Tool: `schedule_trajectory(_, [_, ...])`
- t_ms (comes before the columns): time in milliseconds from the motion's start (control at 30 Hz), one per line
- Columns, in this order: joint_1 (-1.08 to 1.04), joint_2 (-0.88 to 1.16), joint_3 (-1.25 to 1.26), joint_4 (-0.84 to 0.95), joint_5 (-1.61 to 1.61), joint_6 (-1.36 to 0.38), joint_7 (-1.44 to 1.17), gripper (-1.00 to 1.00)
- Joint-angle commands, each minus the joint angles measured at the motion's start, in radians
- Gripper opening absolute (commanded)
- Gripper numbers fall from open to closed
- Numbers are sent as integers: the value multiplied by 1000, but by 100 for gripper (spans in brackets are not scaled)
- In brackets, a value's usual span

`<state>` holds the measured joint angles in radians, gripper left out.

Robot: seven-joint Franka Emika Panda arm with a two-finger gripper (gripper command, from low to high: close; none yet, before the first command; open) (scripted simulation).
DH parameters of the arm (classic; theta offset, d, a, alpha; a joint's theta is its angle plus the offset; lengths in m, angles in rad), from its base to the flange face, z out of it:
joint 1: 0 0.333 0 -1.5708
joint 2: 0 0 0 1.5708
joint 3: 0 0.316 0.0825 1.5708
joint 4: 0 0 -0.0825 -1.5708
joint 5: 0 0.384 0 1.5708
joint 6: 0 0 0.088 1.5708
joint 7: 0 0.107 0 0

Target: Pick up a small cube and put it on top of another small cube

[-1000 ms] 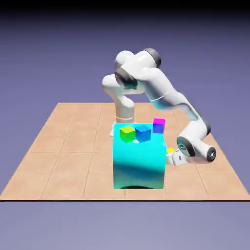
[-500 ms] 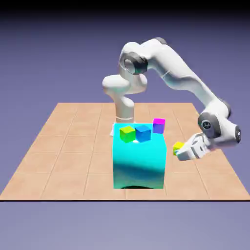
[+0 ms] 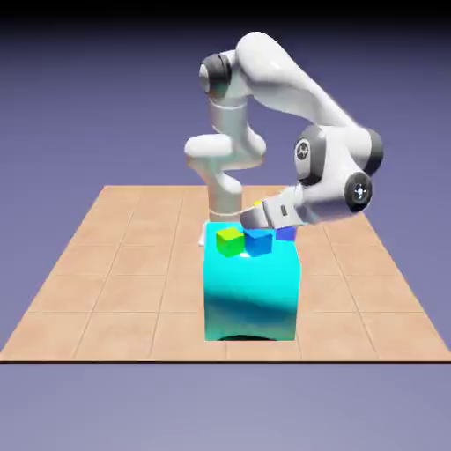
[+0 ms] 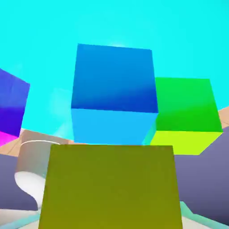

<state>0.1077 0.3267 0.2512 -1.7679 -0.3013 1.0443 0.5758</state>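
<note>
Gripping yellow cube (image 4: pixel 109 185), claw (image 3: pixel 262 210) closed.

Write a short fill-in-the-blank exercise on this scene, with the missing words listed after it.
1. The tool is shut on the small ____ cube.
2. The blue cube and the green-yellow cube sit on top of the big ____ block.
3. In the hand view, the cube straight beyond the held one is ____.

Missing words: yellow; cyan; blue

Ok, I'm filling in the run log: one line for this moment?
phase: carry | end effector: shut on yellow cube | position: above blue cube on cyan block | release: not yet
</note>
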Motion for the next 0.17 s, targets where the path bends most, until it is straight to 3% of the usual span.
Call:
schedule_trajectory(0, [-5, -13, -1, -36, 0, 24, 1, -100])
schedule_trajectory(67, [-10, -27, -2, -73, 2, 48, 2, -100])
schedule_trajectory(100, [-10, -27, -2, -73, 2, 48, 2, 100])
schedule_trajectory(133, [-10, -27, -2, -73, 2, 48, 2, 100])
